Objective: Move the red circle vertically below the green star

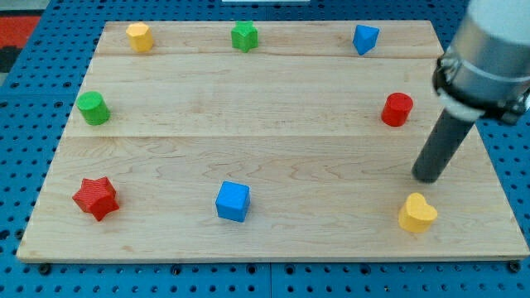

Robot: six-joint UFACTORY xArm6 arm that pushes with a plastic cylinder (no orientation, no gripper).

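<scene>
The red circle (397, 109) is a short red cylinder at the view's right, mid-height on the wooden board (273, 149). The green star (244, 36) sits at the view's top centre. My tip (427, 177) rests on the board below and to the right of the red circle, with a clear gap between them. It stands just above the yellow heart (416, 213). The rod rises to the upper right into the arm's grey body.
A yellow block (139, 36) is at the top left and a blue block (365, 38) at the top right. A green cylinder (93, 108) is at the left. A red star (96, 198) is at the bottom left and a blue cube (233, 201) at the bottom centre.
</scene>
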